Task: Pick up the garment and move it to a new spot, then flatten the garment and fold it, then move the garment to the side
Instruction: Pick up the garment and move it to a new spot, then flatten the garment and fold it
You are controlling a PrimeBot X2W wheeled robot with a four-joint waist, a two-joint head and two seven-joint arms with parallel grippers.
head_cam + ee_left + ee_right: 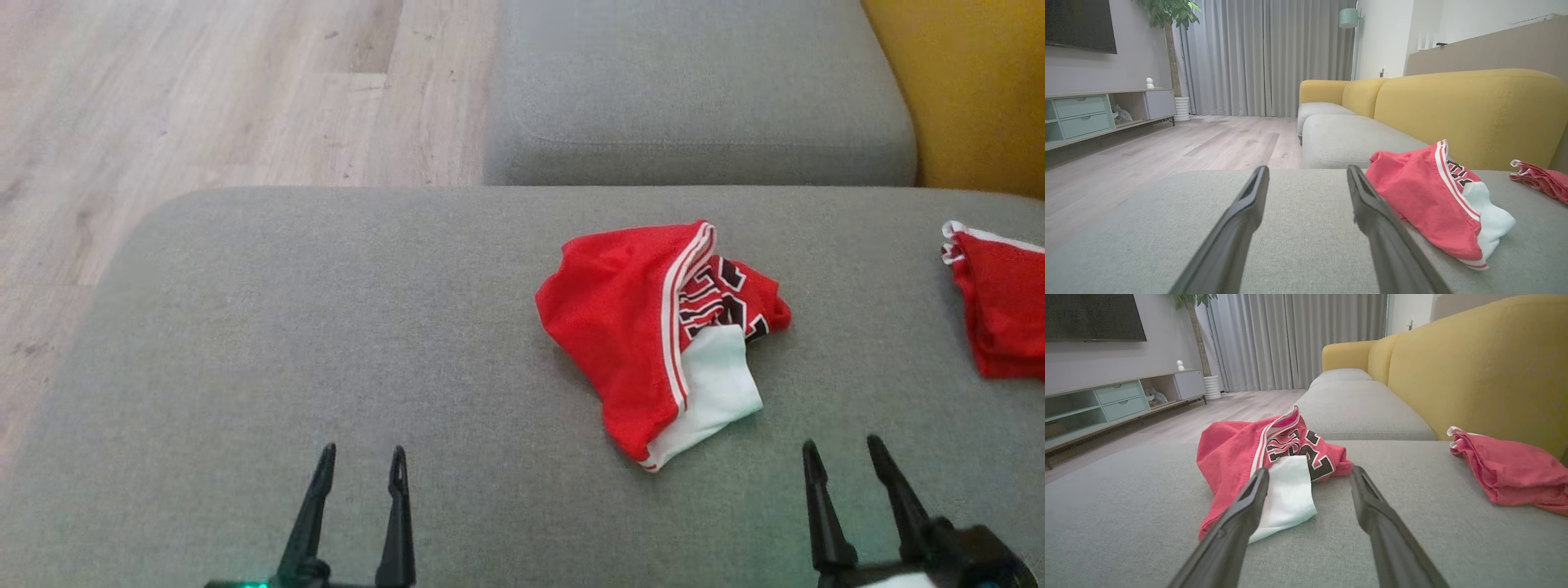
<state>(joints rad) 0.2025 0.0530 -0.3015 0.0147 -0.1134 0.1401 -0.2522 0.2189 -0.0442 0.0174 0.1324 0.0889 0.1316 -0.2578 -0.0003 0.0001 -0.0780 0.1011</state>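
A crumpled red garment [633, 327] with white trim, black lettering and a white panel lies on the grey sofa seat [326, 327], right of centre. It also lies right of my left fingers in the left wrist view [1425, 192], and just beyond the fingers in the right wrist view [1241, 457]. My left gripper [362, 453] stands open near the seat's front edge, well left of the garment, with nothing between its fingers. My right gripper [843, 449] is open too, in front of and slightly right of the garment, not touching it.
A second red piece of cloth [1000, 306] lies at the seat's right edge. Another grey cushion [694, 90] sits behind, with the yellow backrest [971, 82] to the right. Wooden floor [204, 98] lies left. A TV cabinet [1094, 112] stands across the room.
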